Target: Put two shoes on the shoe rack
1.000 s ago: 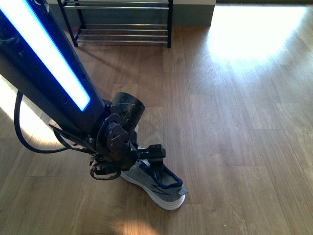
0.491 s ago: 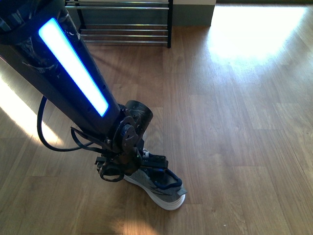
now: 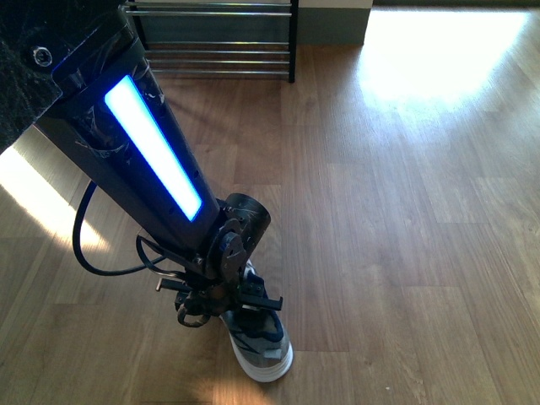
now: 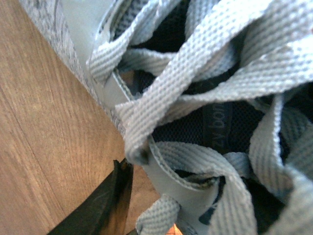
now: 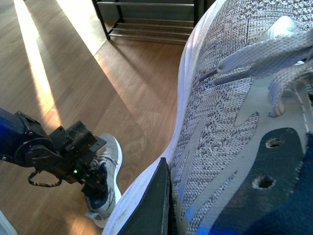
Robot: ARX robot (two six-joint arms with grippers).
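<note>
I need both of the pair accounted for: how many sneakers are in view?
2. One sneaker lies on the floor under the left gripper; the other sneaker fills the right wrist view, raised above the floor. Others could lie out of frame.

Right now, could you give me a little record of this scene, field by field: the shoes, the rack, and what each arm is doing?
Floor: wooden boards with sun patches
Shoe rack: at the far edge of the floor, chrome rods, black frame
Sneaker on the floor: grey knit, white sole, close to the robot
Left gripper: down at that sneaker's opening; grip unclear
Second sneaker: raised above the floor
Right gripper: shut on second sneaker, black finger against its sole
</note>
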